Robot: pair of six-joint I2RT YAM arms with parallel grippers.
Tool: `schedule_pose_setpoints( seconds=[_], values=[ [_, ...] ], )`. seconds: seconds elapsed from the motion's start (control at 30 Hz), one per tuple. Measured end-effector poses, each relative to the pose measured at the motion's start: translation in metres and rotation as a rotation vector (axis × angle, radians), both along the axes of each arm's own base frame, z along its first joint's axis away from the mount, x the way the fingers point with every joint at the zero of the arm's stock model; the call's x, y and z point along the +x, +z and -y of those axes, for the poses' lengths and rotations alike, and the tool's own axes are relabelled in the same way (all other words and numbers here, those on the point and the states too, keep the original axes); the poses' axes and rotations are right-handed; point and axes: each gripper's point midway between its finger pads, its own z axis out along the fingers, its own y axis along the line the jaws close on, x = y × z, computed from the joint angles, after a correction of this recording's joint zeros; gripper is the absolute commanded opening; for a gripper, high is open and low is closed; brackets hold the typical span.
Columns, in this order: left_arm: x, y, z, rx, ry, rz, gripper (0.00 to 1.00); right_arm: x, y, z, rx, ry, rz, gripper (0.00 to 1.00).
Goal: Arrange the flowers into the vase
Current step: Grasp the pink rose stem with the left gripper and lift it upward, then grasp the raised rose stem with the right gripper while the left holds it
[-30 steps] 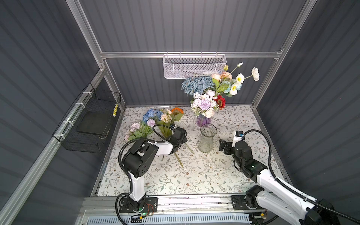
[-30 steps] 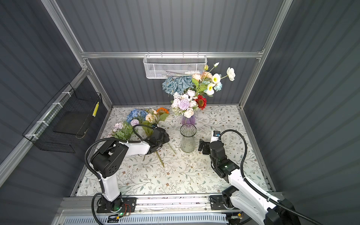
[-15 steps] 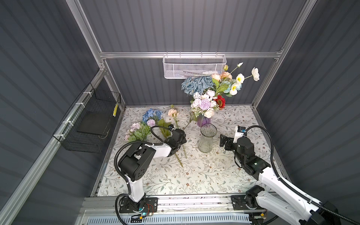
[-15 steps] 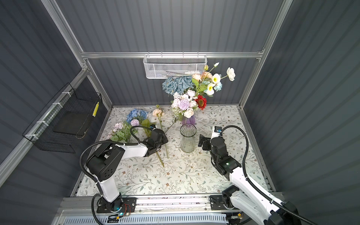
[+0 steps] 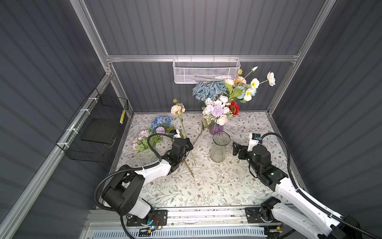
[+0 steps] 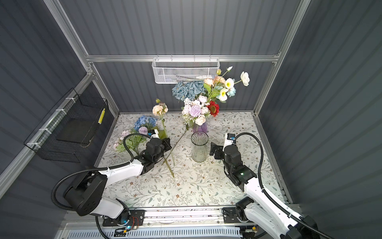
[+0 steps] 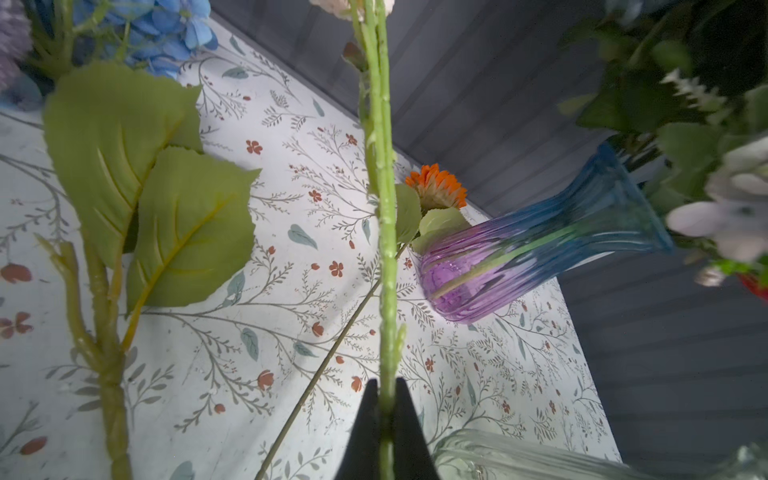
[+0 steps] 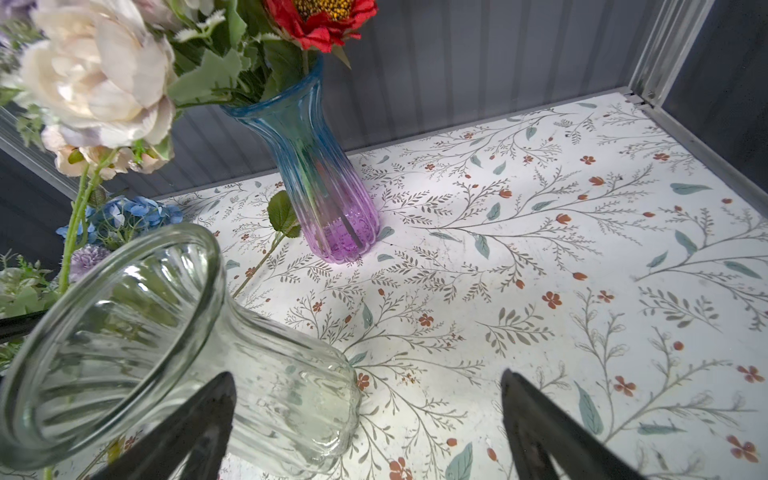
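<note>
A clear glass vase (image 5: 220, 148) (image 6: 199, 148) (image 8: 166, 345) stands empty mid-table. My left gripper (image 5: 187, 143) (image 6: 167, 144) (image 7: 386, 399) is shut on the green stem (image 7: 384, 249) of a peach flower (image 5: 177, 109) (image 6: 159, 109), which it holds upright, left of the vase. Just right of the vase, my right gripper (image 5: 237, 150) (image 6: 215, 151) (image 8: 368, 399) is open and holds nothing. More flowers lie at the back left: a blue hydrangea (image 5: 161, 122), a lilac head (image 5: 160, 130) and pale pink blooms (image 5: 142, 134). An orange flower (image 7: 436, 189) lies on the table by the purple vase.
A purple-blue vase (image 5: 216, 129) (image 8: 320, 187) full of blooms stands behind the clear one. A loose stem (image 5: 189, 167) lies below my left gripper. A white mesh basket (image 5: 206, 70) hangs on the back wall, a black wire basket (image 5: 95, 128) on the left wall.
My left gripper has shut on the peach flower's stem and raised it from the pile to upright. The right arm has risen a little, beside the clear vase.
</note>
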Motion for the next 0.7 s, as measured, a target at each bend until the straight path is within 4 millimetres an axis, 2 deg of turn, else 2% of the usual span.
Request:
schedule_pose_setpoints(
  seconds=[0.13, 0.23, 0.37, 0.47, 0.57, 0.7],
  values=[
    [-0.007, 0.033, -0.005, 0.026, -0.024, 0.101, 0.0, -0.004, 0.016, -0.009, 0.034, 0.057, 0.045, 0.99],
    [-0.013, 0.065, -0.008, 0.047, -0.051, 0.2, 0.0, -0.007, 0.03, -0.019, 0.059, 0.12, 0.074, 0.94],
    [-0.026, 0.109, -0.005, 0.068, -0.123, 0.346, 0.0, -0.01, 0.058, -0.035, 0.102, 0.205, 0.115, 0.85],
    [-0.038, 0.134, 0.001, 0.076, -0.196, 0.44, 0.0, -0.013, 0.086, -0.051, 0.141, 0.276, 0.152, 0.81],
    [-0.051, 0.152, 0.012, 0.073, -0.275, 0.516, 0.0, -0.017, 0.111, -0.072, 0.169, 0.357, 0.18, 0.82],
    [-0.065, 0.16, 0.029, 0.063, -0.385, 0.567, 0.0, -0.026, 0.133, -0.103, 0.197, 0.466, 0.2, 0.82]
  ],
)
